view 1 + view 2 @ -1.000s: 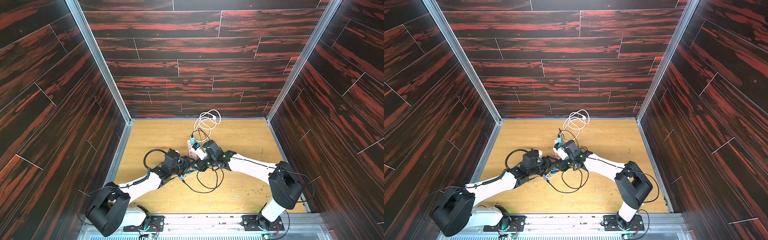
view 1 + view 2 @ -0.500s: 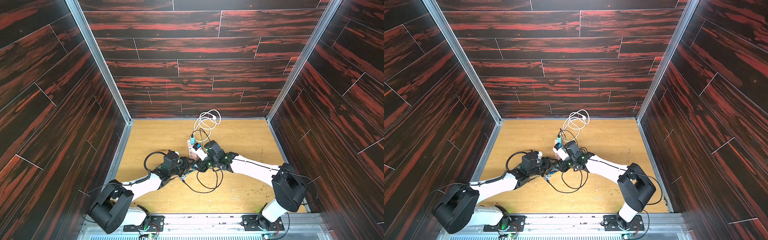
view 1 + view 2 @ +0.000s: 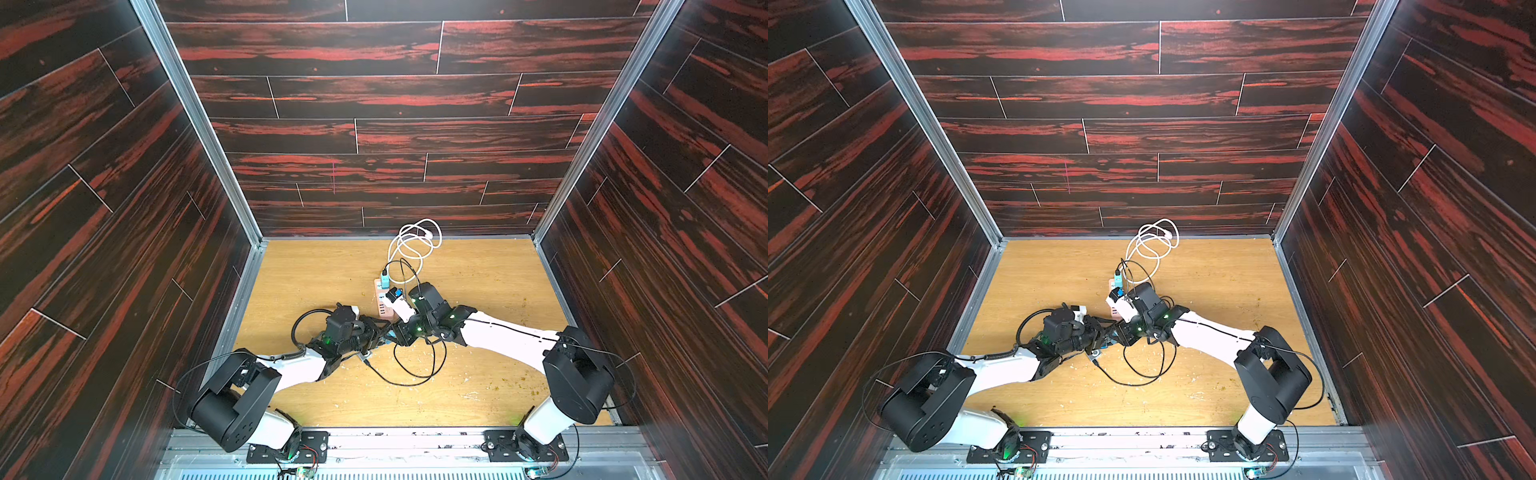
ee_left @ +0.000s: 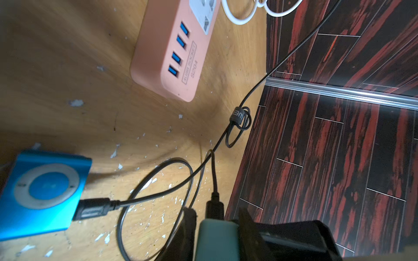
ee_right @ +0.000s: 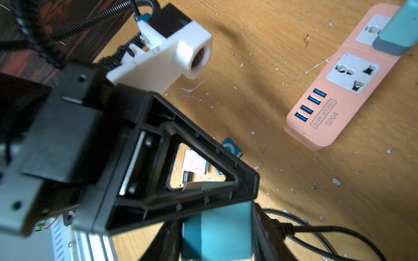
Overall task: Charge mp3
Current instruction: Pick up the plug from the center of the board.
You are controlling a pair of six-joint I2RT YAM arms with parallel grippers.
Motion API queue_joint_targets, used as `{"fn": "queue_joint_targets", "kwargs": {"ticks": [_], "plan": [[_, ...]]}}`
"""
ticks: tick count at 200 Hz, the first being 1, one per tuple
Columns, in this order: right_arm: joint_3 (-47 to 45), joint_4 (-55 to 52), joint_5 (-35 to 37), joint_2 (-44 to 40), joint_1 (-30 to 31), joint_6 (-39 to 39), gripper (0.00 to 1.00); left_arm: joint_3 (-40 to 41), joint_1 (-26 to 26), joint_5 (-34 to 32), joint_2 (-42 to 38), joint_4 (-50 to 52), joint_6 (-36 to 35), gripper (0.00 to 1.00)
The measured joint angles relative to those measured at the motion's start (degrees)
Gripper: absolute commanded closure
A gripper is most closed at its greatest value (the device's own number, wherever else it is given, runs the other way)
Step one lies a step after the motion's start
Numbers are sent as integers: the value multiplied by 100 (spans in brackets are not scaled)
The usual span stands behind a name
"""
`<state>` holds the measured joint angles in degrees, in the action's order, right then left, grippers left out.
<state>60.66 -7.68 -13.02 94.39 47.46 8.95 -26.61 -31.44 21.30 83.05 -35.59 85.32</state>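
Low at centre in both top views, the left gripper pinches a teal plug beside the blue mp3 player, below the pink power strip marked "4USB SOCKET S204"; rightward, the grip of the right gripper cannot be told.

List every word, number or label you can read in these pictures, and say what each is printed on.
"4USB SOCKET": on the salmon-pink plastic power strip.
"S204": on the same strip, beside that label.
Lettering on the black cable strap: too blurred to read.
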Motion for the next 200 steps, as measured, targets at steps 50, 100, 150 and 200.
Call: {"fn": "queue_joint_targets", "kwargs": {"ticks": [50, 100, 150, 200], "plan": [[0, 2, -94, 0, 17, 39, 87, 52, 4, 7, -184, 175, -68, 96], [4, -13, -94, -39, 46, 72, 50, 103, 4, -33, -372, 339, -146, 100], [-111, 87, 129, -789, 35, 74, 41, 334, -28, -326, -896, 501, -245, 100], [-966, 1130, -673, -1672, -343, 890, 36, 946, -39, -1147, -1532, -55, -243, 100]]}}
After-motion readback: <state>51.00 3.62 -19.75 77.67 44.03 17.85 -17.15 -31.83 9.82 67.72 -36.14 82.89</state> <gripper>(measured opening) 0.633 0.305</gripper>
